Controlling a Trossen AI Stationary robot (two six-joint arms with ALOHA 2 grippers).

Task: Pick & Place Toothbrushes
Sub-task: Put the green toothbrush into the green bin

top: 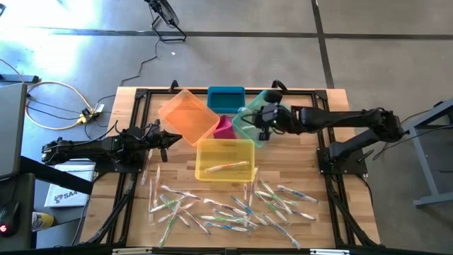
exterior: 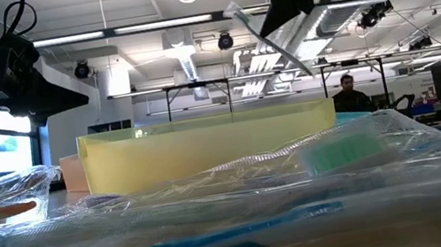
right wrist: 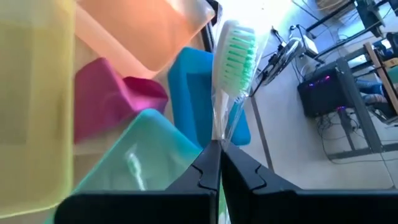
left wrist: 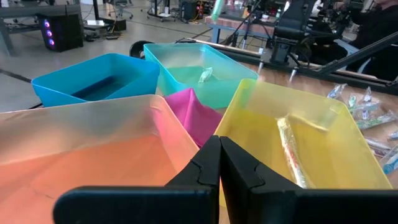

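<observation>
Many wrapped toothbrushes point(top: 233, 205) lie heaped on the table's near part. One lies in the yellow bin point(top: 224, 157), and another toothbrush point(left wrist: 205, 74) lies in the green bin point(top: 248, 124). My right gripper point(right wrist: 219, 146) hangs over the green bin, shut on a green-bristled toothbrush point(right wrist: 235, 53) in a clear wrapper. That toothbrush point(exterior: 251, 24) slants high in the low view. My left gripper point(left wrist: 219, 155) waits shut at the table's left, beside the orange bin point(top: 187, 113), with nothing in it. My right gripper pinches the wrapped toothbrush's handle point(right wrist: 221, 127), a little below the head, between its two fingertips. The handle runs across the fingers, and the bristled head sticks out beyond the tips. The toothbrush is lifted clear, above the green bin.
Orange, blue point(top: 226, 98), green, pink point(top: 224, 127) and yellow bins stand clustered at the table's middle and far side. A black frame point(top: 141, 95) runs round the tabletop. A person point(exterior: 349, 95) sits in the room beyond the table.
</observation>
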